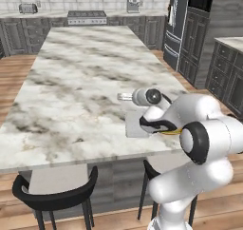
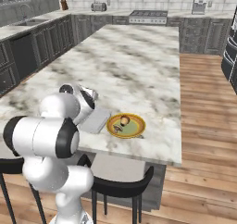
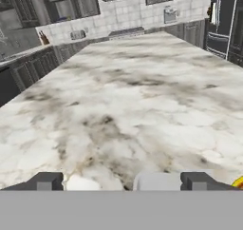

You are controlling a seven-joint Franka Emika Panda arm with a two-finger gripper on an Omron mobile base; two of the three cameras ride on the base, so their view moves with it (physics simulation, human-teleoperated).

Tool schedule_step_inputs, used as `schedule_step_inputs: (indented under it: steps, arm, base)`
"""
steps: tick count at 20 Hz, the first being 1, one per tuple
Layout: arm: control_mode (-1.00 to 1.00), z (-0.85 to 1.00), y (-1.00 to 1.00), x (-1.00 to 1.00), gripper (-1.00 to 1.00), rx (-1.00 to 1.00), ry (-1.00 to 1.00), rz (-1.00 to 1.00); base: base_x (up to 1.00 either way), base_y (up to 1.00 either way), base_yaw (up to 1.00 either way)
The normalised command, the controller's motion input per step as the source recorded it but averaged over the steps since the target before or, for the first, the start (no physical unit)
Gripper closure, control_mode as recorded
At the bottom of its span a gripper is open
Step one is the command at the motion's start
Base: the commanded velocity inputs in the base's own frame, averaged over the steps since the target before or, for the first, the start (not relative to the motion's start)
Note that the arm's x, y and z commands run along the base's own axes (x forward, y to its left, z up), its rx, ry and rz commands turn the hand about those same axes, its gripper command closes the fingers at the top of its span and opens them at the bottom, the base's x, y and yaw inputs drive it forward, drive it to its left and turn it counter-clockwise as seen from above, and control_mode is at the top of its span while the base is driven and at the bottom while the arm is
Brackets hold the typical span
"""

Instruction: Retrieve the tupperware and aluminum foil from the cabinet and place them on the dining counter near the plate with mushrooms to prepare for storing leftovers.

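Tupperware [image 2: 97, 121] lies flat on the dining counter [image 2: 139, 56], close to the near edge and just beside the plate with mushrooms [image 2: 126, 125]; in the right base view its pale rectangular body sits immediately left of the yellow plate, apparently not touching it. In the left base view the same container [image 1: 135, 125] shows as a pale slab partly hidden behind the arm. The tool [image 3: 121, 181] hangs above the container with its fingertips [image 3: 46, 181] set wide apart and nothing between them; a pale surface, probably the lid, shows low between the tips in the hand view, and a sliver of the plate's yellow rim appears at the lower right. Judged from this layout, the tupperware portion of the task is complete and the release step is finishing. The aluminum foil appears nowhere on the counter, so it is presumably still to be fetched. The next move calls for lifting the tool straight up, clear of the container and plate, then turning the base toward the cabinet to collect the foil carton.
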Motion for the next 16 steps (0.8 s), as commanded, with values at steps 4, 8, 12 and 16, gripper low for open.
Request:
schedule_step_inputs:
  steps: [4,8,12,16]
  arm:
    - [-1.00,1.00,-0.05,-0.53,-1.00,-0.08,0.00,-0.08]
    - [-1.00,1.00,-0.25,-0.95,-1.00,-0.04,-0.06,-0.01]
    - [-1.00,0.82,-0.62,-1.00,-1.00,0.00,-0.24,0.01]
    - [-1.00,0.32,-0.94,-1.00,-1.00,0.03,-0.24,0.01]
  base:
    - [0.00,0.00,0.00]
    - [0.00,0.00,0.00]
    - [0.00,0.00,0.00]
    - [0.00,0.00,0.00]
